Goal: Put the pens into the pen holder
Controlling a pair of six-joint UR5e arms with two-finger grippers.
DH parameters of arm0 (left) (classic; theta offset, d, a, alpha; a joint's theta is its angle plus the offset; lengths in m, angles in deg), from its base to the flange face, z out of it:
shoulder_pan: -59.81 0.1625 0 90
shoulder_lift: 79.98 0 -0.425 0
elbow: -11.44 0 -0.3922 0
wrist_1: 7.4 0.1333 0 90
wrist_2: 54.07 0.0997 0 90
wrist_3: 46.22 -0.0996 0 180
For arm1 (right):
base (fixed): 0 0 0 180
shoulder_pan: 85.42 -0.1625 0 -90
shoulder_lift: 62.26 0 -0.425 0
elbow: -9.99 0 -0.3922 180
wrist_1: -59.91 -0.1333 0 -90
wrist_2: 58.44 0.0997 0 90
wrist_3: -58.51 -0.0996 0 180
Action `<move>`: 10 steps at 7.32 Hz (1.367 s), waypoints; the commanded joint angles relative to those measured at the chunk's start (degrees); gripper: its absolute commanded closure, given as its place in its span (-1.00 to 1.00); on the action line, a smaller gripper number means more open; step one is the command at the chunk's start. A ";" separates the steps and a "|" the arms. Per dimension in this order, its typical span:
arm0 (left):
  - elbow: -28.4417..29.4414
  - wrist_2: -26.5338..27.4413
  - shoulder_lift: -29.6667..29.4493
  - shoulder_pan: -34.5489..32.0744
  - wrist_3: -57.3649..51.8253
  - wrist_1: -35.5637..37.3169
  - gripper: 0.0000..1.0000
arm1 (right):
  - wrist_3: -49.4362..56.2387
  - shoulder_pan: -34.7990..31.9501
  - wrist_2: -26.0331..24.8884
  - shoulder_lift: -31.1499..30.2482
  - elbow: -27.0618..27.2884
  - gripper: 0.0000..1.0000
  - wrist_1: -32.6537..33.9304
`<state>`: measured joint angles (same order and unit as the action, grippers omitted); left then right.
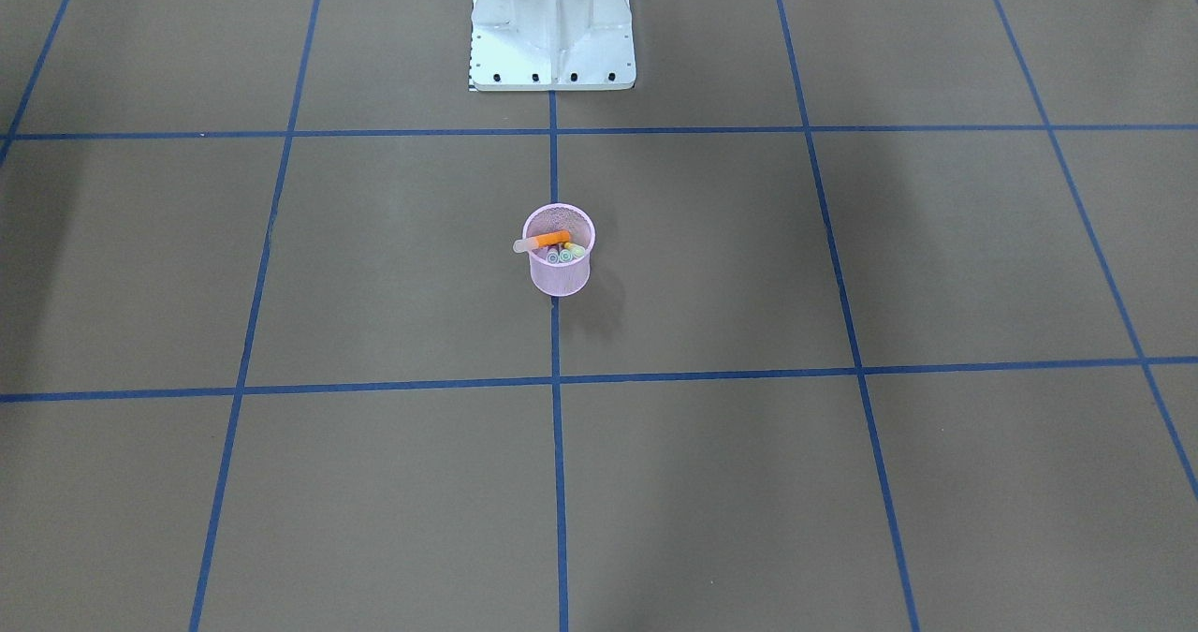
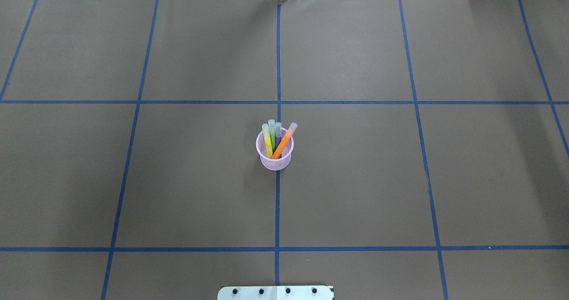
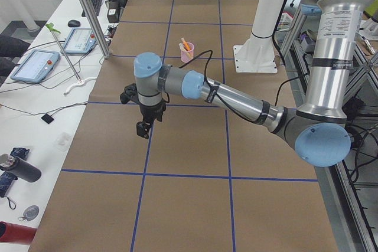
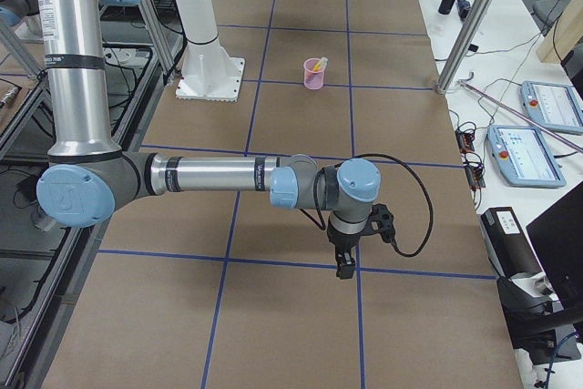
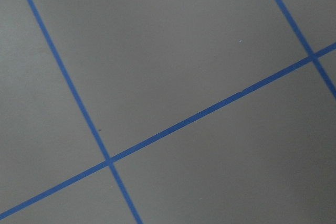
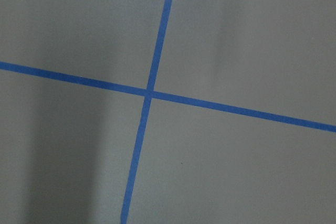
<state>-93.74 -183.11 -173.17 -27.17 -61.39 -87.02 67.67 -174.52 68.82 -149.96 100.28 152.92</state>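
The pink mesh pen holder [image 2: 275, 163] stands upright at the middle of the table, on the centre tape line; it also shows in the front view [image 1: 560, 279]. In it stand the yellow pen [image 2: 267, 141], the green pen [image 2: 272, 135], the purple pen [image 2: 278, 130] and the orange pen [image 2: 283, 145], which leans over the rim [image 1: 550, 238]. My left gripper [image 3: 143, 128] hangs over bare table far from the holder. My right gripper [image 4: 346, 269] does the same at the other end. I cannot tell whether either is open or shut. Both wrist views show only tabletop.
The white robot base [image 1: 552, 28] stands behind the holder. The brown table has a blue tape grid. A metal post and a side bench with tablets [image 4: 524, 154] and bottles [image 3: 18, 168] flank the table's long side across from the robot.
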 commanded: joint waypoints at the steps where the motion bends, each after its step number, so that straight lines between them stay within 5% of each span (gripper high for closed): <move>1: 4.34 1.15 4.40 -3.10 -1.18 -0.53 -0.99 | -0.54 0.07 0.26 -0.10 -0.03 -1.00 0.06; 10: 7.95 -4.03 6.70 -3.47 5.85 -2.03 -1.00 | -0.90 0.07 0.00 0.25 0.24 -1.00 -0.11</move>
<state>-87.12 -186.36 -166.33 -30.73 -55.61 -89.03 66.77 -174.45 68.85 -149.77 100.51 152.81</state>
